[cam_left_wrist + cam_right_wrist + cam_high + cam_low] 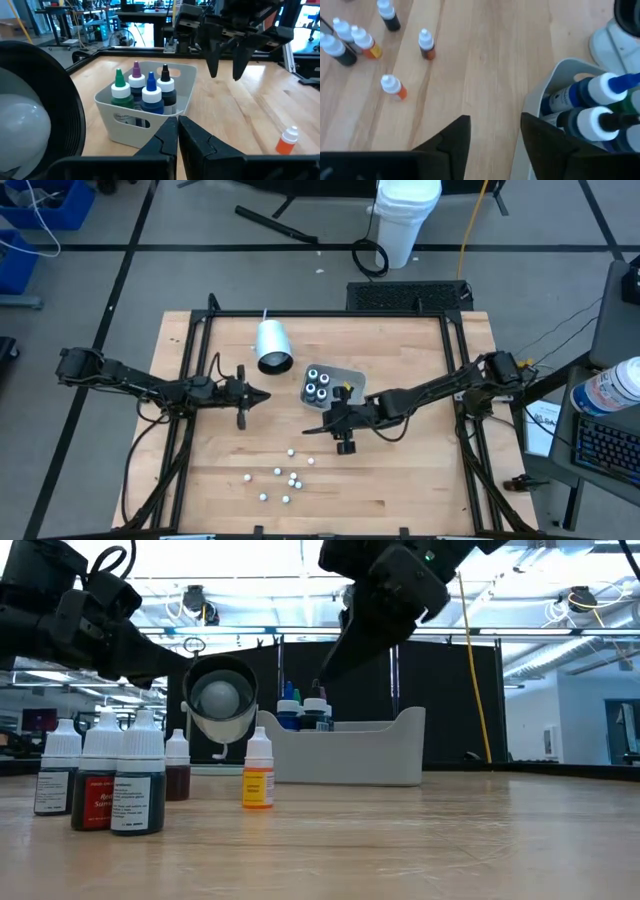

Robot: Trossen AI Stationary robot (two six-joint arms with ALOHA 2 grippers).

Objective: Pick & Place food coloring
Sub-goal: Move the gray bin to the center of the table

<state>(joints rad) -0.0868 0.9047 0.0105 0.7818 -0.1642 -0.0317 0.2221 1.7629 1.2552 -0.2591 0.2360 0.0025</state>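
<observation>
Your low view cuts off the leftmost bottles, so count from above. Four capped food coloring bottles (144,95) (green, purple, blue, black tips) stand in the grey tray (345,374) mid-surface. Nine loose white-capped bottles (291,478) are scattered on the near surface (400,470). The right gripper (326,404), jaws parted and empty, hangs beside the tray. The left gripper (262,396) is clenched, holding nothing.
</observation>
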